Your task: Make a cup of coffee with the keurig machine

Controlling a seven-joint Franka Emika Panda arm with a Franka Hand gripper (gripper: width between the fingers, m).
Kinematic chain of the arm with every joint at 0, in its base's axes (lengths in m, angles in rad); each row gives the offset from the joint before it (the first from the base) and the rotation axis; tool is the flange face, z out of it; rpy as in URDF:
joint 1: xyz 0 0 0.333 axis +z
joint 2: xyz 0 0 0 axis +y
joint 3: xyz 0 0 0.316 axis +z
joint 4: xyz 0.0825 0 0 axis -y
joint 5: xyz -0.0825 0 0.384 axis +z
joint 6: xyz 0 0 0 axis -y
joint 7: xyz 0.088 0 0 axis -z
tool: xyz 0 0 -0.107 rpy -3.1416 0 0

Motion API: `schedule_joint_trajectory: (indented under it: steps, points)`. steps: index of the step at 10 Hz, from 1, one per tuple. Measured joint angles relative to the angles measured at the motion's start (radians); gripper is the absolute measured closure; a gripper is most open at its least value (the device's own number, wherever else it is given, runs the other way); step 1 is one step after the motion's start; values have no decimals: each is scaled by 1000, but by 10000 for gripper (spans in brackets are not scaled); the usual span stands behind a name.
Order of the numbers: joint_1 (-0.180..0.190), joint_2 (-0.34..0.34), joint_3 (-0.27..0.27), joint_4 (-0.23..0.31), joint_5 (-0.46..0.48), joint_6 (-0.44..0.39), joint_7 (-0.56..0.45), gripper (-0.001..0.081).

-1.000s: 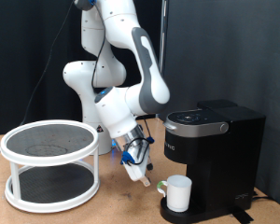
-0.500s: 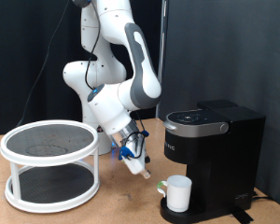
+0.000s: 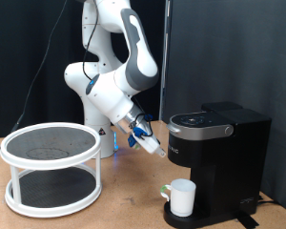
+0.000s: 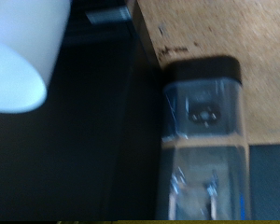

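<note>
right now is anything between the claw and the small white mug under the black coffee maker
Nothing: in the exterior view the claw hangs above the small white mug, beside the boxy black coffee maker, with only air and bare wooden table between.

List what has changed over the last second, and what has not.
The tool has risen and swung toward the exterior view's right: from low beside the cup to the upper front edge of the keurig machine. Nothing shows between its fingers. The cup stands where it did, on the machine's drip tray, the machine's lid is down as before, and the two-tier round stand has not moved.
</note>
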Motion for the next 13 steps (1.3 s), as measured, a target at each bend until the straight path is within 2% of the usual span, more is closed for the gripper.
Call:
schedule_joint_trajectory:
  steps: [5,8,13]
  points:
    - [-6,-196,-26,-24,-117,-193,154,72]
    - [-6,-301,-41,-31,-117,-273,204,72]
    - [-6,-462,-61,-23,-112,-354,325,72]
